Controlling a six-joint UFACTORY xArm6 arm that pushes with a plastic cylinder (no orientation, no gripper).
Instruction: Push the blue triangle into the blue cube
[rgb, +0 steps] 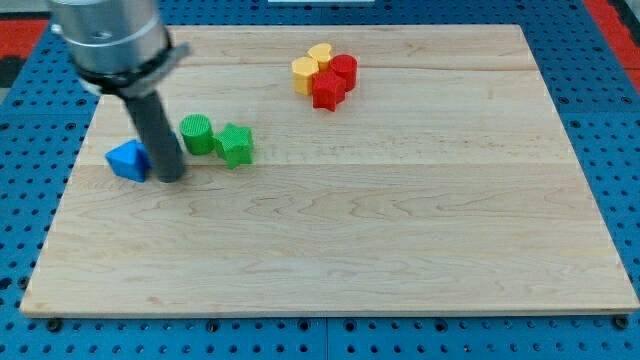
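Note:
The blue triangle lies near the board's left edge. My tip rests on the board just to the triangle's right, touching or almost touching it. The dark rod rises from the tip toward the view's top left and hides part of the board behind it. Only parts of the blue cube show in this view; most of it is hidden behind the rod and arm.
A green cylinder and a green star-shaped block sit just right of the rod. A cluster near the view's top middle holds a yellow block, a yellow heart, a red cylinder and a red star. The wooden board lies on a blue pegboard.

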